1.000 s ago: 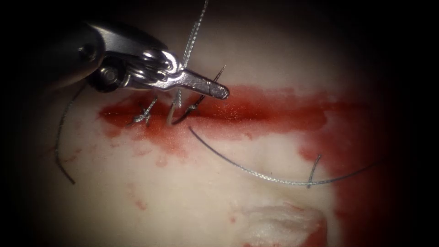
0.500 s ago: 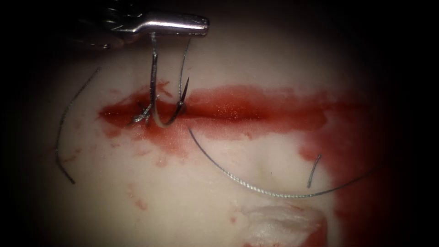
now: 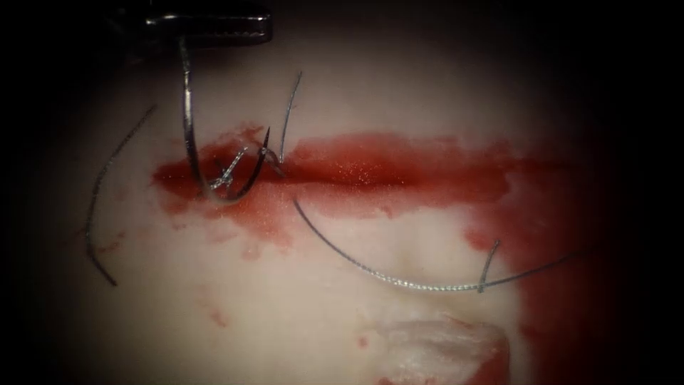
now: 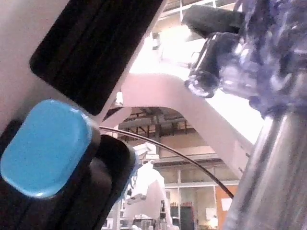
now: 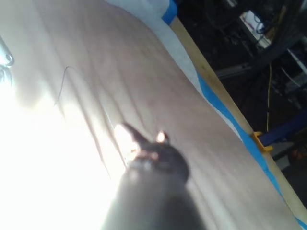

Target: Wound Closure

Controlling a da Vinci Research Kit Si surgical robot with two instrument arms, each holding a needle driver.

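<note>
My left tool (image 3: pixel 214 28) is clamped on the needle (image 3: pixel 191 135) near its thread end, hanging free above the cut's (image 3: pixel 356 175) left end; my right tool's (image 5: pixel 139 143) state I cannot tell.

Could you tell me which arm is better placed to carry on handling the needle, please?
Left, probably: the left tool grips the needle near one end, above the cut.

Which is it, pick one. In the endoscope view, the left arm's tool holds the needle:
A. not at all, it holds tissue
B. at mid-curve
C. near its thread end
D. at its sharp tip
C. The left arm's tool grips the needle near the thread end; the curve hangs down over the cut and the tip points up, free.
</note>
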